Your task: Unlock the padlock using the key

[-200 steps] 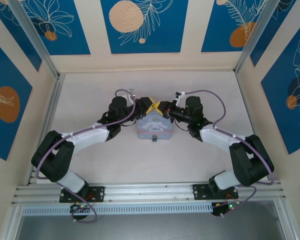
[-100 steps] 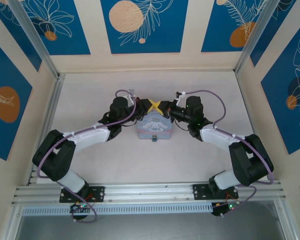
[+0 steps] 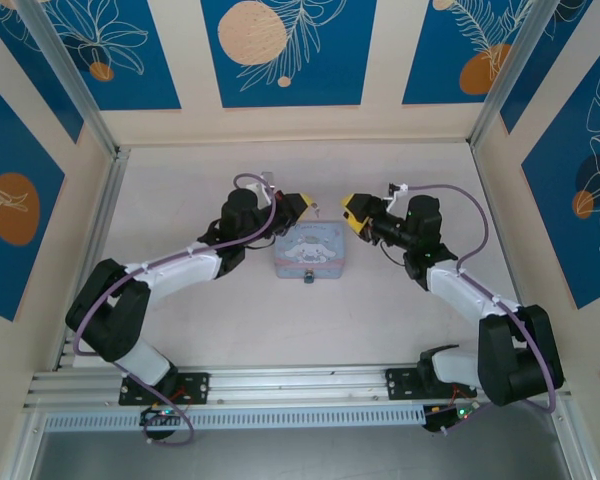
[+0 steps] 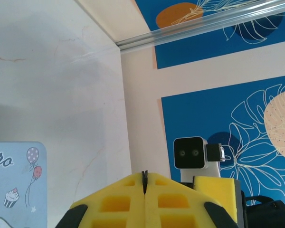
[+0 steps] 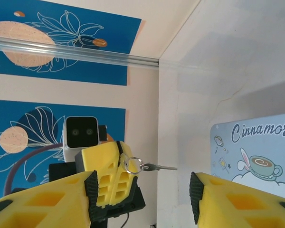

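Silver key (image 5: 156,167) hangs down from clenched left hand (image 3: 298,204), which grasps it by the ring end; long axis up-down, just beyond tin (image 3: 310,248) far edge. Across the tin, padlock (image 3: 307,278) sits at its near edge. Right hand (image 3: 355,210) released, empty, just right of key.

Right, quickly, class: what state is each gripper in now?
Left gripper: closed, holding the key.
Right gripper: open, holding nothing.
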You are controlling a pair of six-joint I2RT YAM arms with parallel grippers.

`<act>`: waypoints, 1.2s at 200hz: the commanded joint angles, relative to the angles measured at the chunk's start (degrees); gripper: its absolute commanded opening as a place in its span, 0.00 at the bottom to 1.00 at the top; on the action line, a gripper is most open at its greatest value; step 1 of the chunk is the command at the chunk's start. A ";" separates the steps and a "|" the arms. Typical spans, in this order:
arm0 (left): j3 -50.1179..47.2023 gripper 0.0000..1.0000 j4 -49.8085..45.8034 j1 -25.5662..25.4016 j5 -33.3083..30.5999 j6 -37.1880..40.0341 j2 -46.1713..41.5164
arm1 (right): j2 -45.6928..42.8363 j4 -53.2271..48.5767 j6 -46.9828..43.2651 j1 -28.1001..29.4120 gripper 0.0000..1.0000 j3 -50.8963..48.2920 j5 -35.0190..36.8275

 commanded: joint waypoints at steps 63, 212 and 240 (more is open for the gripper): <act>1.99 0.00 3.90 -0.50 5.01 8.59 0.64 | 5.07 4.94 -1.65 0.95 0.35 5.99 -6.27; 1.90 0.00 9.78 -0.52 4.40 3.61 3.12 | 11.43 16.92 3.14 5.51 0.30 4.60 -4.60; 1.87 0.00 10.56 -0.63 3.76 2.81 3.43 | 11.48 18.19 3.78 5.60 0.28 3.56 -4.46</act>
